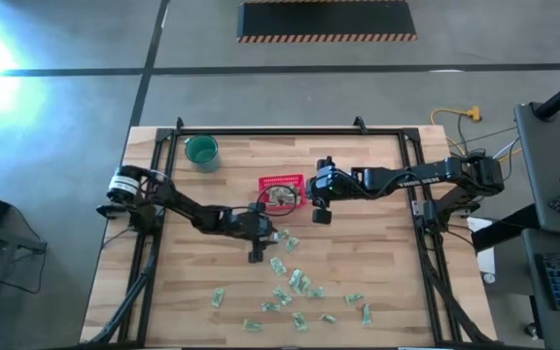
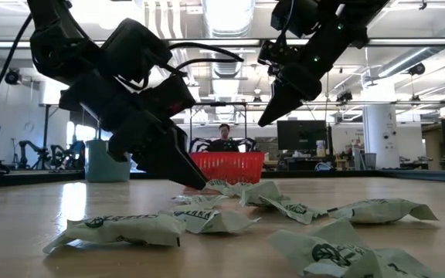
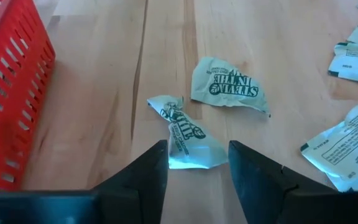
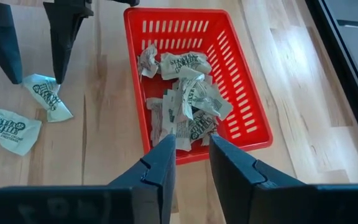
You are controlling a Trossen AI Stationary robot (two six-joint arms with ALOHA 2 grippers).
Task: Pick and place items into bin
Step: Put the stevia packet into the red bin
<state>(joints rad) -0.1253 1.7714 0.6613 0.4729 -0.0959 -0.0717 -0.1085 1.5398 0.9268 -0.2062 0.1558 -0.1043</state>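
The red basket (image 1: 282, 182) stands mid-table and holds several green-and-white packets (image 4: 182, 93). Many more packets (image 1: 295, 287) lie scattered on the wood toward the near edge. My left gripper (image 3: 197, 158) is open and low over the table just near of the basket. Its fingers stand on either side of one twisted packet (image 3: 185, 134) that lies flat. My right gripper (image 4: 191, 149) is open with nothing between its fingers. It hangs above the basket's right rim (image 4: 247, 74), well clear of it in the low view (image 2: 267, 116). My left gripper comes from above, slanting down, with one finger (image 3: 157, 165) on each side of the twisted packet's near end (image 3: 194, 158), which lies on the table. Whether the fingers touch the packet, I cannot tell.
A round teal cup (image 1: 201, 151) stands near the far left corner. A second packet (image 3: 229, 84) lies just beyond the one between my left fingers. A black frame rail (image 1: 290, 133) runs around the table. A person (image 2: 224, 137) sits in the room beyond.
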